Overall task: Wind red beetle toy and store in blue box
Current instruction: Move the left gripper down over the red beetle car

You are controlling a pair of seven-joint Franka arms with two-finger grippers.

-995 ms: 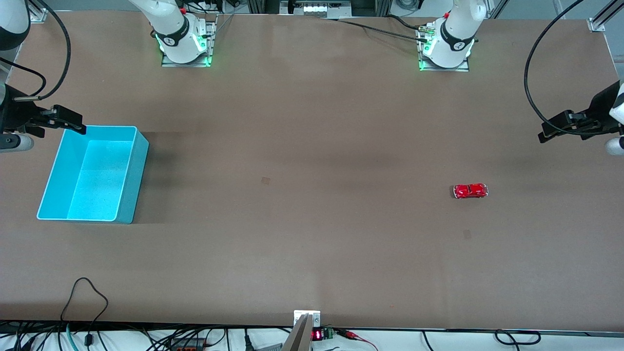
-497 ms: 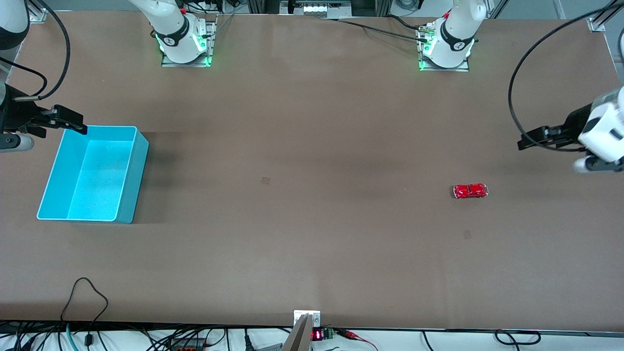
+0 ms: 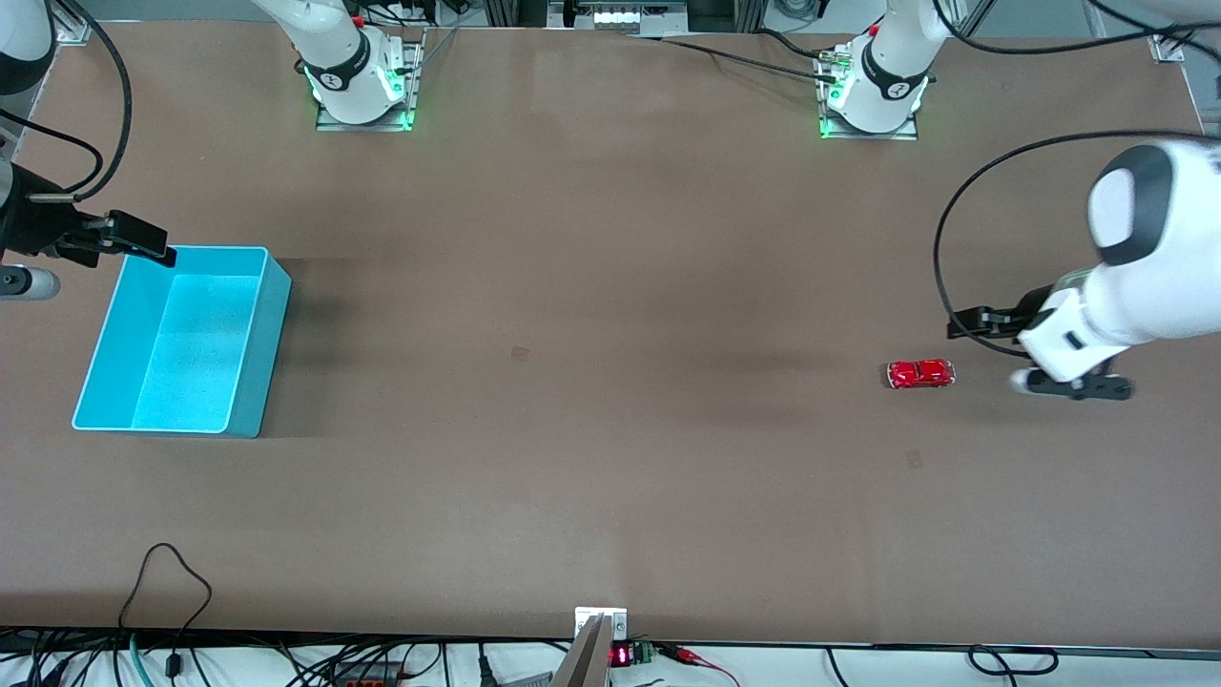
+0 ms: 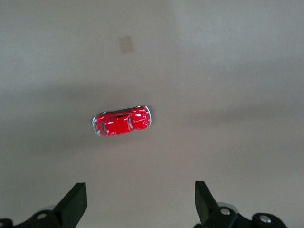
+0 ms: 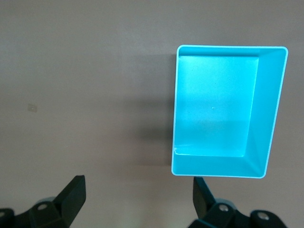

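Note:
The red beetle toy (image 3: 920, 373) stands on its wheels on the brown table, toward the left arm's end. In the left wrist view the toy (image 4: 122, 121) lies ahead of the fingertips, clear of them. My left gripper (image 3: 957, 326) is open and empty (image 4: 140, 199), in the air over the table just beside the toy. The blue box (image 3: 191, 343) sits empty toward the right arm's end and shows whole in the right wrist view (image 5: 216, 109). My right gripper (image 3: 157, 250) waits open and empty (image 5: 137, 194) over the box's corner farthest from the front camera.
The two arm bases (image 3: 362, 86) (image 3: 873, 91) stand along the table edge farthest from the front camera. A black cable loop (image 3: 940, 258) hangs by the left arm. Small dark marks (image 3: 520, 353) (image 3: 914, 459) are on the tabletop. Loose cables (image 3: 167, 572) lie at the near edge.
My left arm has swung in from the table's end toward the red beetle toy and come lower. The right gripper, the toy and the box have stayed put.

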